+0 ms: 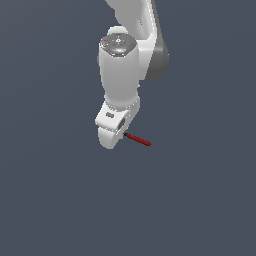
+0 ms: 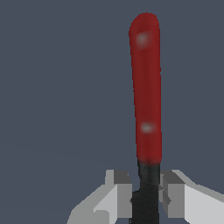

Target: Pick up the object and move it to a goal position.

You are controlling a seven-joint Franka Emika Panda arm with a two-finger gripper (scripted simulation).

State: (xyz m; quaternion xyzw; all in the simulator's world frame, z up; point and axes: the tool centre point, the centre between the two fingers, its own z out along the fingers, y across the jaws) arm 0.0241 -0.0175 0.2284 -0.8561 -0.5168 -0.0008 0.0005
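The object [image 1: 139, 140] is a thin rod, red with a black end. In the exterior view it sticks out toward the exterior view's right from under the white gripper [image 1: 122, 134], whose fingers are mostly hidden by the hand. In the wrist view the red shaft [image 2: 146, 87] runs away from the camera. Its black end [image 2: 147, 192] sits between the two grey fingers [image 2: 119, 192], which press against it on both sides. The gripper [image 2: 146, 186] is shut on the black end. I cannot tell whether the rod rests on the surface or is lifted off it.
A plain dark grey-blue surface [image 1: 60, 200] fills both views. The white arm [image 1: 125, 60] rises above the gripper toward the top of the exterior view. No goal marker or other object shows.
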